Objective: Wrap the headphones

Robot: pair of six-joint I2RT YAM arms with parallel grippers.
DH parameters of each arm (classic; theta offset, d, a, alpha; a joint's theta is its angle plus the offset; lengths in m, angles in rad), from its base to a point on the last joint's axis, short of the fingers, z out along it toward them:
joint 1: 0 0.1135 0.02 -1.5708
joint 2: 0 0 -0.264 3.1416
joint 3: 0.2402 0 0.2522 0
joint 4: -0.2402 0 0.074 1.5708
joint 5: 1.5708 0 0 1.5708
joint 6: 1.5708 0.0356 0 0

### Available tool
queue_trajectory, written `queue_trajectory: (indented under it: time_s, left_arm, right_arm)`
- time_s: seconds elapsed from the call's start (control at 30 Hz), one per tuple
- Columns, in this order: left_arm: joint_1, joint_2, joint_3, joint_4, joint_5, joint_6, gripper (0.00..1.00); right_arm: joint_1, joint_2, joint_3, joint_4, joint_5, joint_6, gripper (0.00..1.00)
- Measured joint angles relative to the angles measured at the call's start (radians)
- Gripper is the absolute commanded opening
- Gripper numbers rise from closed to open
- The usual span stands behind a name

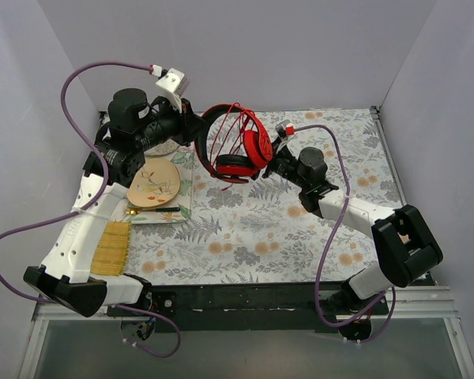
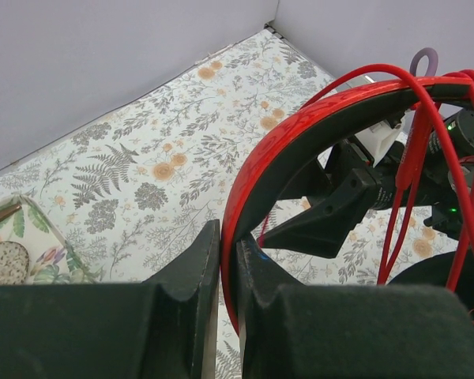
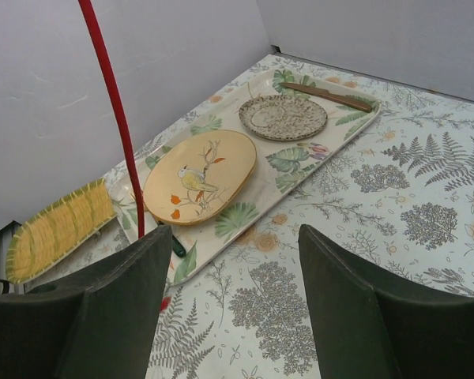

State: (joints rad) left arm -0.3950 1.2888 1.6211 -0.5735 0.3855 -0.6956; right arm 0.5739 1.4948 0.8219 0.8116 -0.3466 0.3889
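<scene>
The red headphones (image 1: 235, 146) hang in the air above the back middle of the table, earcups low, with their thin red cable (image 1: 238, 125) looped several times around the headband. My left gripper (image 1: 196, 126) is shut on the black-and-red headband (image 2: 300, 134), which is pinched between its jaws in the left wrist view. My right gripper (image 1: 275, 154) stands open just right of the earcups, nothing between its jaws. A strand of the red cable (image 3: 114, 118) hangs past its left finger (image 3: 103, 308). The right gripper's black fingers (image 2: 332, 209) show behind the headband.
A leaf-printed tray (image 1: 183, 207) sits at the left, holding a yellow bird plate (image 3: 199, 175), a grey patterned plate (image 3: 283, 117) and a brown stick (image 3: 325, 95). A woven yellow mat (image 1: 110, 247) lies by the left arm. White walls close in on three sides.
</scene>
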Motion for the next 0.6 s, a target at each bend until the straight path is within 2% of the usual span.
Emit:
queue_trajectory:
  time_s: [0.47,0.6]
  left_arm:
    - [0.0,0.0,0.008,-0.01,0.019,0.003,0.0]
    - [0.0,0.0,0.011,-0.011,0.021,0.008,0.0]
  right_arm:
    - [0.005,0.0,0.014,-0.011,0.005,-0.001,0.69]
    - [0.005,-0.008,0.021,-0.068,0.069,-0.018,0.69]
